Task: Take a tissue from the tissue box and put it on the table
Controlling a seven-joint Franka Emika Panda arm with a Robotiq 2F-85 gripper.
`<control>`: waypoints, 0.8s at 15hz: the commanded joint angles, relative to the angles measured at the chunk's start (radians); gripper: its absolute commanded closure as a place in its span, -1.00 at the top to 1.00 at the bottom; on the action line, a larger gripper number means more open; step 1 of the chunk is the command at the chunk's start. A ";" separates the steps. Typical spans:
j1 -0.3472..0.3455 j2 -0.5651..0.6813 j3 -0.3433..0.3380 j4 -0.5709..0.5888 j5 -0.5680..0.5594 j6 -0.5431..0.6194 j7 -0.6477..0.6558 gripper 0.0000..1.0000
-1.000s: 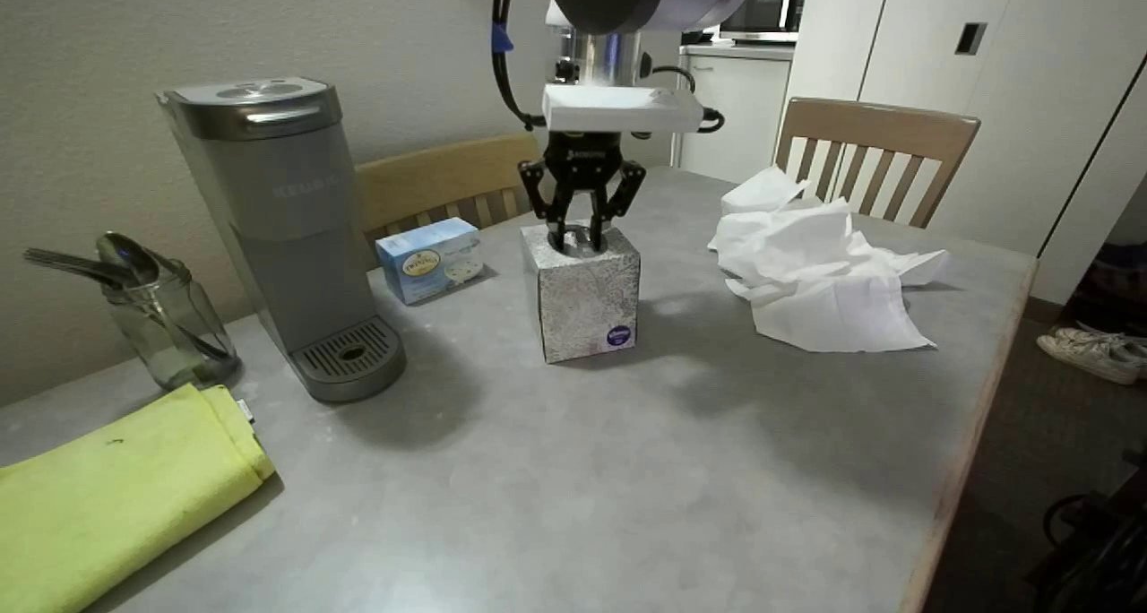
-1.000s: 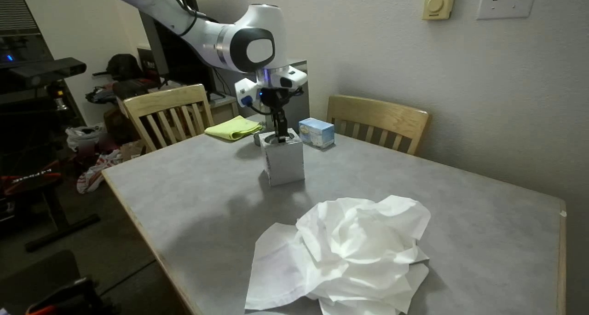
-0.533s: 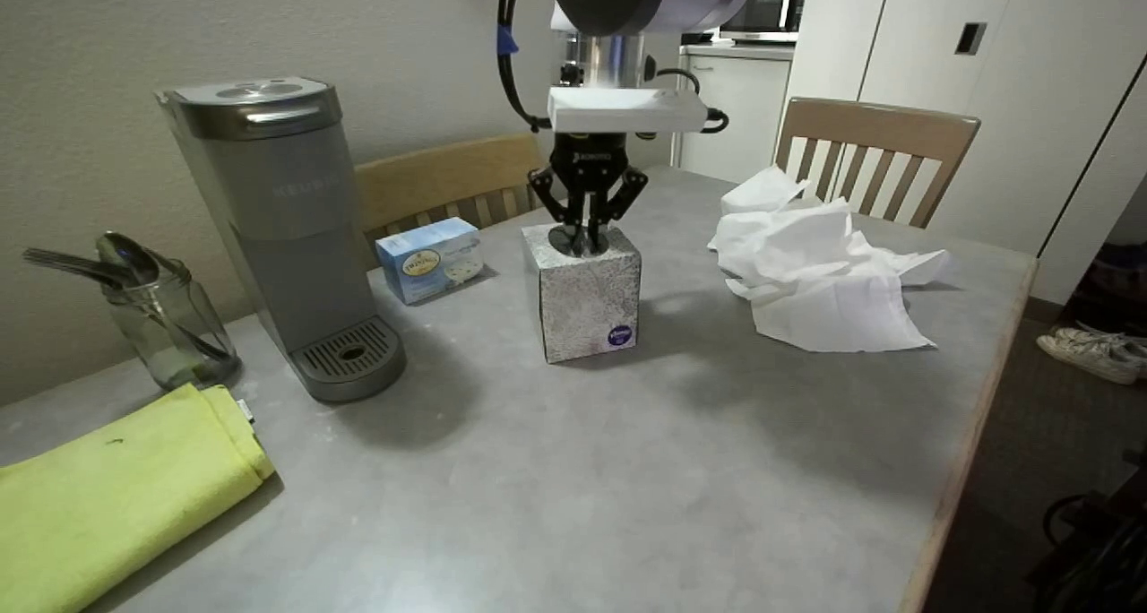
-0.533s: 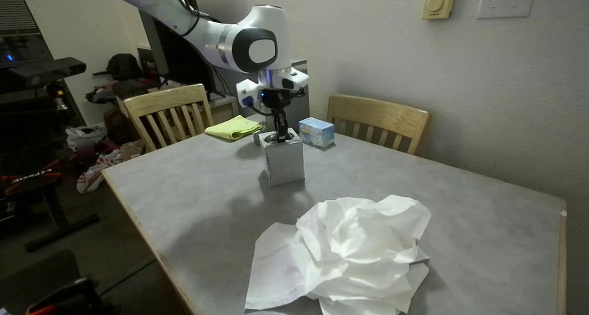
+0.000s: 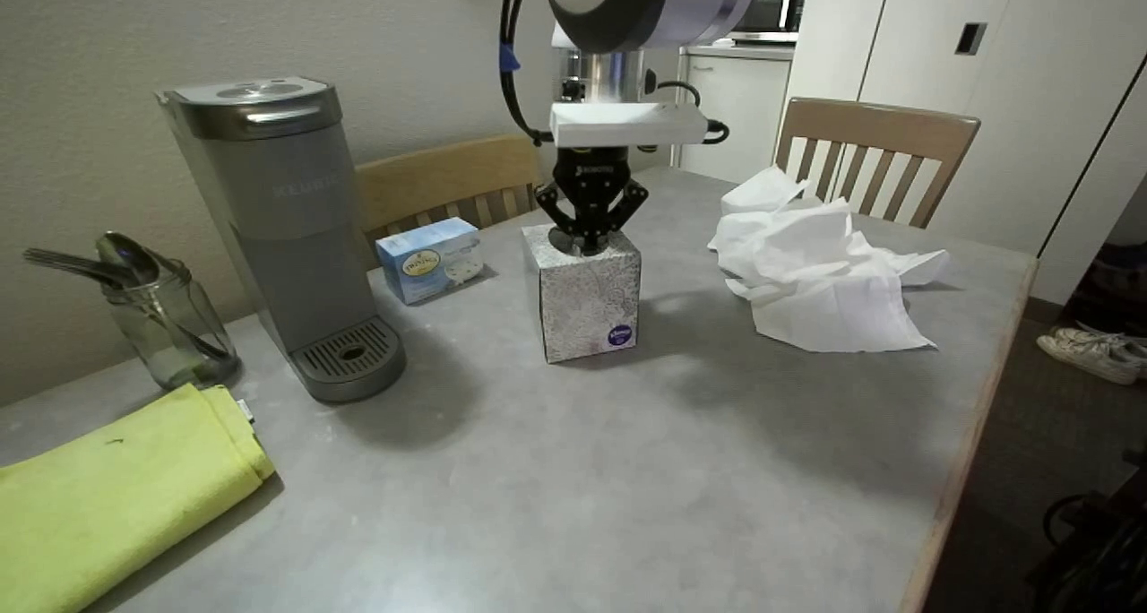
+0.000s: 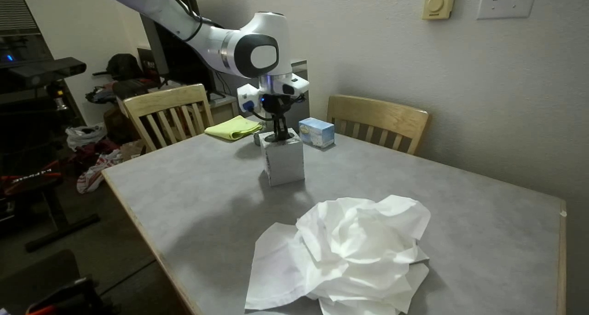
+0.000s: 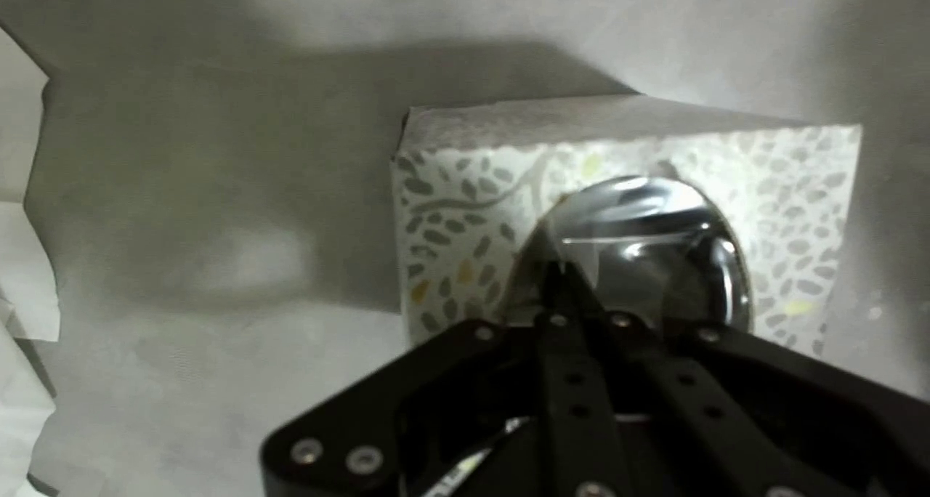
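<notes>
The tissue box (image 5: 589,306) stands upright on the grey table (image 5: 556,496); it also shows in an exterior view (image 6: 284,165) and the wrist view (image 7: 450,228). Its top has a round opening lined with clear shiny film (image 7: 647,257). My gripper (image 5: 588,241) points straight down, its fingertips in the opening; it also shows in an exterior view (image 6: 281,135). In the wrist view the fingertips (image 7: 563,273) are together, at the left part of the opening. I cannot tell whether tissue is between them. Crumpled white tissues (image 5: 820,268) lie on the table, also in an exterior view (image 6: 354,255).
A coffee maker (image 5: 296,237), a blue tea box (image 5: 430,261), a glass jar with cutlery (image 5: 170,326) and a folded yellow cloth (image 5: 125,496) stand or lie on the table. Wooden chairs (image 6: 377,117) stand at its edges.
The gripper fingers have come together from a clear gap. The gripper has shifted slightly and moved lower over the box opening. The box and the crumpled tissues have not moved.
</notes>
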 commanded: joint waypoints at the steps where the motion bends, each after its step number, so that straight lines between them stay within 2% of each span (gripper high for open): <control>1: -0.005 0.007 -0.001 0.027 0.023 -0.025 -0.017 -1.00; 12: 0.020 -0.079 -0.001 0.042 -0.003 -0.011 -0.030 -1.00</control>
